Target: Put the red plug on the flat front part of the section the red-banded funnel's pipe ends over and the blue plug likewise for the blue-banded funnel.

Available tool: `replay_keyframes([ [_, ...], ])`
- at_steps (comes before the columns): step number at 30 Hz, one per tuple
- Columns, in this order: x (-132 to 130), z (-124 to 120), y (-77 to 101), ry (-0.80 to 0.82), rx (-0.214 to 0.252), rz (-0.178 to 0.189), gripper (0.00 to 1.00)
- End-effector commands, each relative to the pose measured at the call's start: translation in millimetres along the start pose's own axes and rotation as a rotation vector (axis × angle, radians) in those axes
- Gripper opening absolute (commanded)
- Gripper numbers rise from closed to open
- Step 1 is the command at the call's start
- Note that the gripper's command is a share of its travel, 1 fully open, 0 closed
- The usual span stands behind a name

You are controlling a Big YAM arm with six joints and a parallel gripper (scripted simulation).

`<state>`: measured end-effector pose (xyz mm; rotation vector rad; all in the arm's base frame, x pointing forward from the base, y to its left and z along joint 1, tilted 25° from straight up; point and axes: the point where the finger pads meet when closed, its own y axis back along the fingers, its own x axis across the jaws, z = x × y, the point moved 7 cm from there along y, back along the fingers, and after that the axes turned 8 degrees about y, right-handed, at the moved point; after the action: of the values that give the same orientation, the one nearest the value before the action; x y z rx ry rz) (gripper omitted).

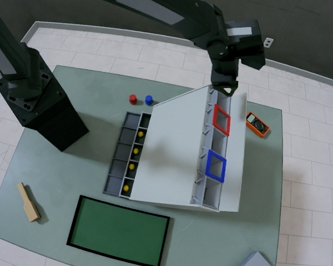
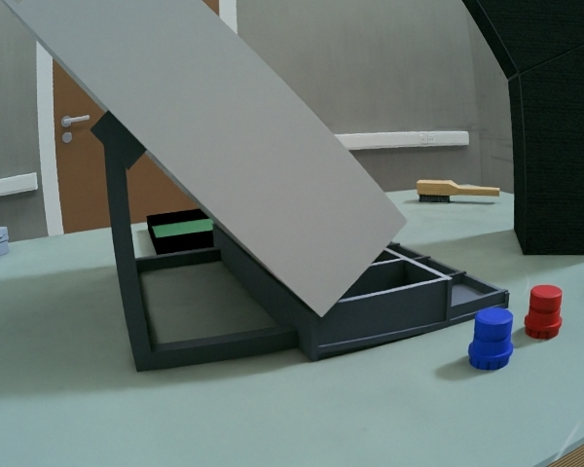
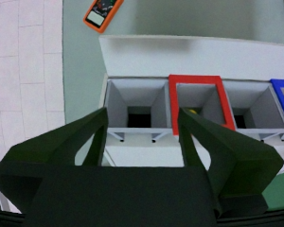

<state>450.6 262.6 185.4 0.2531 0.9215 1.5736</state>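
My gripper [image 1: 224, 89] hovers open and empty over the far end of the funnel row; in the wrist view [image 3: 142, 137] its fingers frame the plain end funnel [image 3: 139, 111]. The red-banded funnel [image 1: 221, 119] is beside it, and a small yellow spot [image 3: 193, 112] shows in its throat next to my finger. The blue-banded funnel [image 1: 215, 165] lies further along. The red plug [image 1: 132, 98] and blue plug [image 1: 148, 100] stand upright on the table by the sections' far end, also in the side view [image 2: 543, 311] [image 2: 491, 339]. Yellow marbles [image 1: 136, 151] lie in several sections; the far end section [image 1: 145, 120] is empty.
The tilted grey cover [image 1: 172, 154] hides the pipes. A green tray with a black rim [image 1: 117, 230] lies in front. An orange multimeter [image 1: 257, 123] sits to the right of the funnels. A wooden brush [image 1: 28, 202] lies at the left. The arm's black base [image 1: 37, 97] stands at the left.
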Motion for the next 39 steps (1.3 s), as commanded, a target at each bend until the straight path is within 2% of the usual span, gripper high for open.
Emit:
replay_keyframes([
  [1,9.3,-13.6,18.5,-0.006,-0.014,0.009,0.59],
  [13,27.1,-122.4,71.0,-0.007,0.005,-0.01,0.59],
  [32,29.3,-133.7,77.2,-0.006,0.009,-0.011,0.59],
  [39,-10.6,-181.6,63.2,-0.006,0.143,0.007,0.59],
])
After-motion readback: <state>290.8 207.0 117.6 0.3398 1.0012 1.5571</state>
